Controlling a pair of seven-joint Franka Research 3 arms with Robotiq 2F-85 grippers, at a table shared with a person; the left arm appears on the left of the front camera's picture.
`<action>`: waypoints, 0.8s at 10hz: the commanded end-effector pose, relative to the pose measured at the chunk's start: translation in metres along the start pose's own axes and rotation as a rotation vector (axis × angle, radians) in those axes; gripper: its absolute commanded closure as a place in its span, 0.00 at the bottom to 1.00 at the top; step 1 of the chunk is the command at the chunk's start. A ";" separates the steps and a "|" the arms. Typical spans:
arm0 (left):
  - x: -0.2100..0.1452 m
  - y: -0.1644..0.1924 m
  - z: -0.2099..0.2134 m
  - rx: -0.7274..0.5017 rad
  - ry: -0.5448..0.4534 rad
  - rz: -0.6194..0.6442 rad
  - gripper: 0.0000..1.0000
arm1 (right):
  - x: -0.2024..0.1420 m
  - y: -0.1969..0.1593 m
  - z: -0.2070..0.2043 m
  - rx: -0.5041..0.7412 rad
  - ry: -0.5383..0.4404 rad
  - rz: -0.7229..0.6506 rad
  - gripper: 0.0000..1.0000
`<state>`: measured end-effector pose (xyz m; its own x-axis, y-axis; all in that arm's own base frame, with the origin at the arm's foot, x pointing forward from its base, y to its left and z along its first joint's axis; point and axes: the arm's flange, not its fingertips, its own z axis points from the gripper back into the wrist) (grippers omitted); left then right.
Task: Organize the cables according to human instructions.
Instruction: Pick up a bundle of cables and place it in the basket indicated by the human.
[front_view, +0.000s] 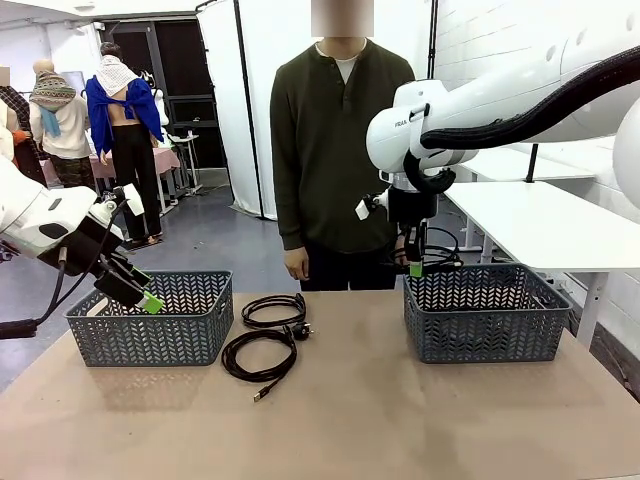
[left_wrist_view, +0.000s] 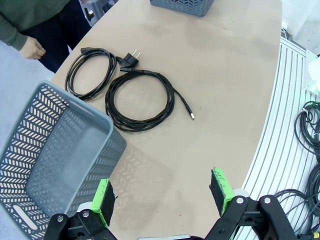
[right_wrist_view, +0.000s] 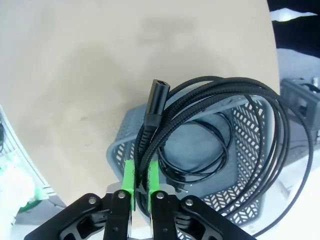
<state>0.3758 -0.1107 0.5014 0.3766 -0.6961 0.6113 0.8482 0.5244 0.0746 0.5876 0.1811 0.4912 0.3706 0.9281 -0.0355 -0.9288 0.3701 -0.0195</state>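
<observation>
The right gripper (right_wrist_view: 141, 172) has its green pads pressed together on a few strands of a black braided cable (right_wrist_view: 220, 82), pinching them just below the cable's barrel-shaped connector (right_wrist_view: 156, 97), which sticks up above the pads. The rest of that coil hangs in wide loops over the right basket (right_wrist_view: 245, 130). In the front view this gripper (front_view: 415, 265) points down above the far rim of the same basket (front_view: 485, 325), with the held coil (front_view: 440, 262) hanging beside it. A second, thinner black cable (right_wrist_view: 227, 142) lies coiled on the basket's floor.

The left gripper (left_wrist_view: 161, 185) has its fingers spread wide with nothing between them. It hovers above the near corner of the left basket (left_wrist_view: 50, 150); in the front view it (front_view: 150, 300) is tilted over that basket's rim (front_view: 150, 320).

Two more cables lie on the tan table (front_view: 400, 420) between the baskets, closer to the left one. The far coil (front_view: 272, 297) (left_wrist_view: 68, 75) ends in a round mains plug. The near coil (front_view: 226, 357) (left_wrist_view: 135, 125) is touching or just beside it, and its small flat plug trails away from the loop.

A person in a dark green top stands at the far edge, one hand (front_view: 295, 265) (left_wrist_view: 32, 48) hanging near the table's edge.
</observation>
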 end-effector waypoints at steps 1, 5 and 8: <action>-0.004 0.003 -0.001 -0.016 -0.013 -0.013 0.00 | -0.008 -0.002 0.002 -0.016 -0.006 0.014 1.00; -0.004 0.003 -0.001 -0.016 -0.013 -0.013 0.00 | -0.062 -0.003 0.006 0.022 -0.071 0.050 1.00; -0.004 0.003 -0.001 -0.016 -0.013 -0.013 0.00 | -0.099 -0.007 0.002 -0.039 -0.111 0.119 1.00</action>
<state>0.3758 -0.1106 0.5014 0.3767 -0.6960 0.6113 0.8481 0.5245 0.0746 0.5706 0.0975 0.5068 0.3053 0.9519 0.0264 -0.9517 0.3059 -0.0246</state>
